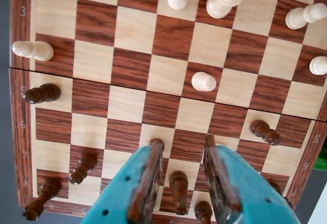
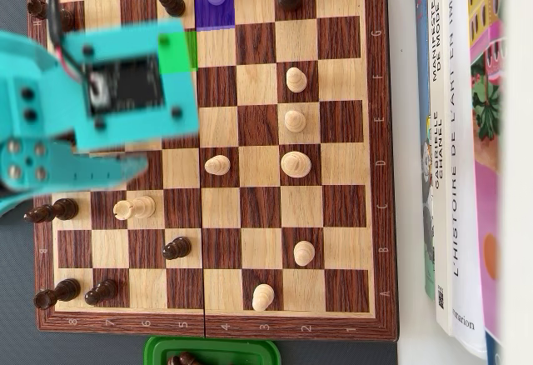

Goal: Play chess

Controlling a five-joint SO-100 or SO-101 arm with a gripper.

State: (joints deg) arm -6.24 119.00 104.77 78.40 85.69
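Wooden chessboard [image 1: 168, 81] below, teal tool [image 1: 181, 150] spread wide, empty, straddling dark brown wooden pawn [image 1: 179, 188]; best lowered centred, straight down, clear of neighbouring dark pieces.

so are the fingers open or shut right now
Open. In the wrist view the two fingers stand apart with bare board between them, and a dark pawn sits in that gap, not touched by either.

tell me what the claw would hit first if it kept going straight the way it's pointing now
In the wrist view the open claw points down at the chessboard. Between its tips there is a dark piece, so it would probably touch that first. The nearest white pawn stands further on; depth is hard to judge.
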